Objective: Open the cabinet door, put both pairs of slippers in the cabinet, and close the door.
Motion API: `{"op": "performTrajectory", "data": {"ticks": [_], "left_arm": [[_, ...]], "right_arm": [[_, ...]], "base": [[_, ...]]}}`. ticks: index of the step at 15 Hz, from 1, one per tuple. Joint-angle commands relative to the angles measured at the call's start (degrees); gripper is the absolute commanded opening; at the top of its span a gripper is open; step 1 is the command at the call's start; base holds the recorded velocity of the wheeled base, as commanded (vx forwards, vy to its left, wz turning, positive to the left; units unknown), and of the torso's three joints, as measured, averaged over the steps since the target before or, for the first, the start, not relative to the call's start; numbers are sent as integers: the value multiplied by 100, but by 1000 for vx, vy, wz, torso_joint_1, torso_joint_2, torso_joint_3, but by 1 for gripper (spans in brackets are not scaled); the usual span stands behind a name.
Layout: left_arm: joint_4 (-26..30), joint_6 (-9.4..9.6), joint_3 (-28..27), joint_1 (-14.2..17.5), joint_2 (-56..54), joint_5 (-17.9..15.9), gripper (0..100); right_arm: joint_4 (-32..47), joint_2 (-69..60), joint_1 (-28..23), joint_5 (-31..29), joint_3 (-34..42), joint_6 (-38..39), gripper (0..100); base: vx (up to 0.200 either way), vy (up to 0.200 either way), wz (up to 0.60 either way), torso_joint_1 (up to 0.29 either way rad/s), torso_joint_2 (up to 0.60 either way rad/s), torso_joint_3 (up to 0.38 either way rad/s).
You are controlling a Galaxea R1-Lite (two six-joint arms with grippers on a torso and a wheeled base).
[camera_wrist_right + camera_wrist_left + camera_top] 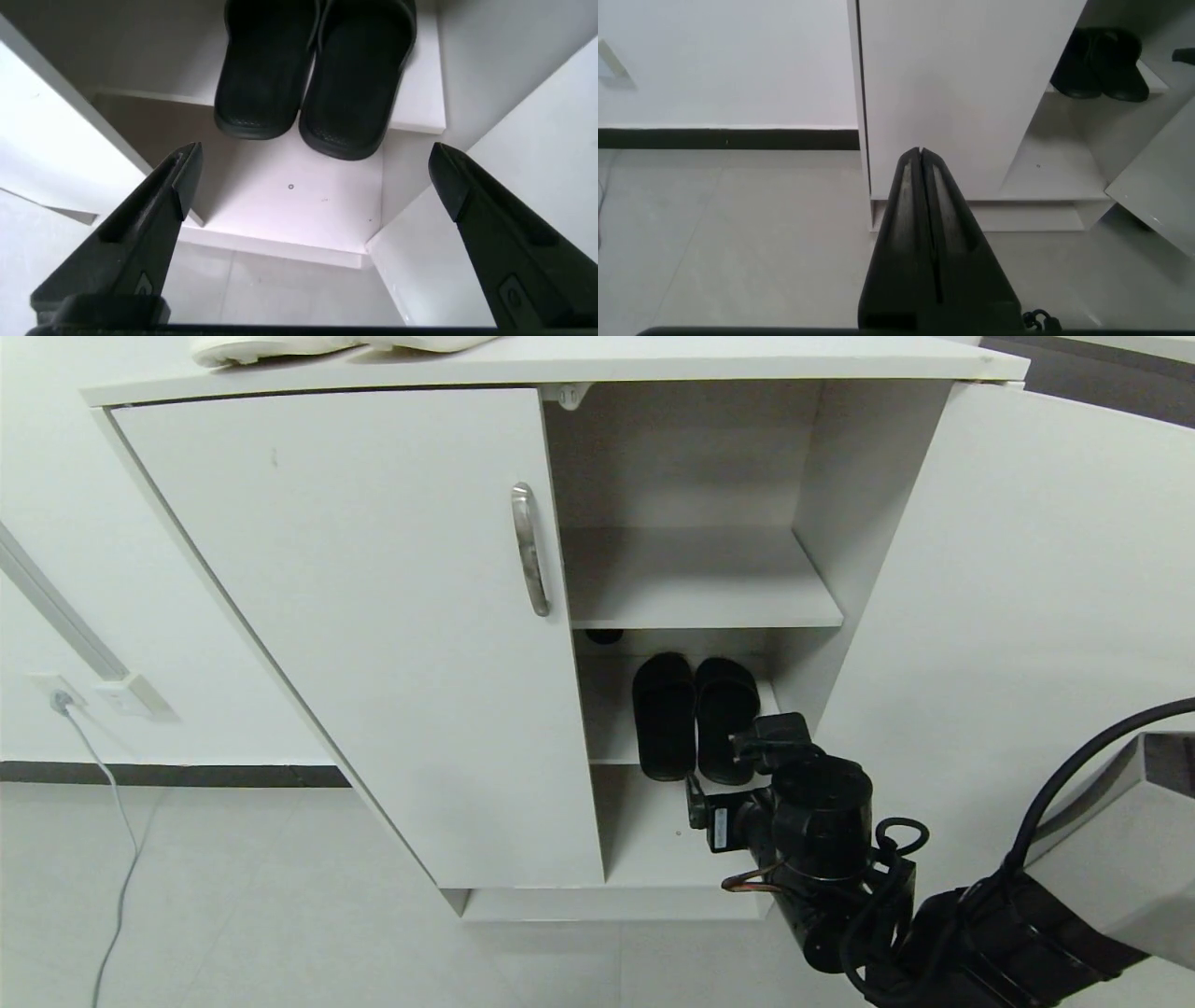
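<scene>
A pair of black slippers [694, 715] lies side by side on the cabinet's lower shelf [607, 719], heels toward me; the pair of black slippers [316, 65] fills the far part of the right wrist view. My right gripper [313, 182] hangs open just in front of that shelf, with nothing between its fingers [177, 182]. A pale pair of slippers [336, 345] rests on the cabinet top [653, 364] at the left. The right cabinet door [1027, 597] stands swung open; the left door [373, 616] is closed. My left gripper [920, 154] is shut, low over the floor, facing the cabinet base.
The upper shelf [700, 579] holds nothing. The left door carries a metal handle [529, 549]. A wall socket [58, 695] with a grey cable [121, 859] sits at the left. Light tiled floor [233, 915] spreads before the cabinet.
</scene>
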Motion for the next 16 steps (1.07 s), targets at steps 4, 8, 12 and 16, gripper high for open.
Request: {"op": "performTrajectory", "data": {"ticks": [4, 8, 12, 16], "left_arm": [[-1, -1, 0, -5, 7, 4, 0], [-1, -1, 0, 4, 7, -4, 0], [-1, -1, 0, 4, 7, -4, 0], [-1, 8, 0, -5, 7, -4, 0]], "right_arm": [[-28, 37, 25, 2, 20, -5, 100], [-37, 37, 25, -7, 38, -14, 100], [-37, 46, 25, -7, 73, -14, 100], [-72, 46, 43, -7, 82, -23, 100]], "base": [[0, 0, 0, 0, 0, 0], [0, 0, 0, 1, 1, 26], [0, 0, 0, 1, 5, 170], [0, 0, 0, 0, 2, 197]]}}
